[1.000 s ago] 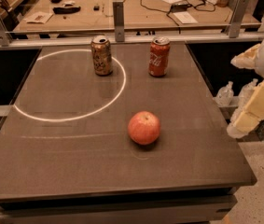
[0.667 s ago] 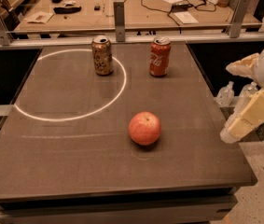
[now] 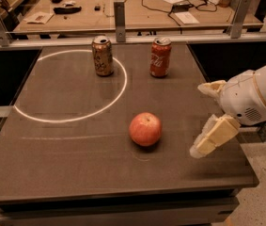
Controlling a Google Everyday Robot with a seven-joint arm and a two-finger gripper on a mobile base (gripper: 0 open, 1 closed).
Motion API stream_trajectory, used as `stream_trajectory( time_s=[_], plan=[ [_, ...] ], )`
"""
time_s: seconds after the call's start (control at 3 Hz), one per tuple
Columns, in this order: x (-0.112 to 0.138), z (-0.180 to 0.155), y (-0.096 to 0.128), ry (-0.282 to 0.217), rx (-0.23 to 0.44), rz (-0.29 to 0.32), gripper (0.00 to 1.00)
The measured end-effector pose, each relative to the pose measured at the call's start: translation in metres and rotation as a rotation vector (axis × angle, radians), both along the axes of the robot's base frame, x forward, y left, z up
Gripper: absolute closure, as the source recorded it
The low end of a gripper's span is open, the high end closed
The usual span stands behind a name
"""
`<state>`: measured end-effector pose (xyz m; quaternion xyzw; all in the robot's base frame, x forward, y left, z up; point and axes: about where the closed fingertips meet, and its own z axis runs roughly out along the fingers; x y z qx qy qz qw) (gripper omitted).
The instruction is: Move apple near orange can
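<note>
The red-orange apple (image 3: 145, 129) lies on the dark table (image 3: 66, 164), right of the middle. The orange can (image 3: 103, 55) stands upright at the far side, on the edge of a white circle line. My gripper (image 3: 201, 119) hangs over the table's right edge, a short way right of the apple and apart from it. Its cream fingers (image 3: 214, 136) are spread apart and hold nothing.
A red Coca-Cola can (image 3: 160, 56) stands upright to the right of the orange can. A white circle (image 3: 118, 95) is marked on the table's left half. Behind a metal rail (image 3: 119, 14) is a wooden bench with cables and papers.
My gripper has moved left and down, in over the table's right edge towards the apple. The apple and both cans have not moved.
</note>
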<state>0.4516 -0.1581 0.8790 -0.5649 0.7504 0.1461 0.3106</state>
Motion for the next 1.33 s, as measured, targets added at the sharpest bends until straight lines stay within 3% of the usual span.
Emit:
stream_trajectory(
  time_s=[0.33, 0.67, 1.33],
  plan=[
    [0.000, 0.001, 0.000, 0.000, -0.001, -0.001, 0.00],
    [-0.005, -0.008, 0.013, 0.017, 0.047, -0.040, 0.00],
    [-0.008, -0.034, 0.056, 0.028, 0.143, -0.012, 0.00]
  ],
)
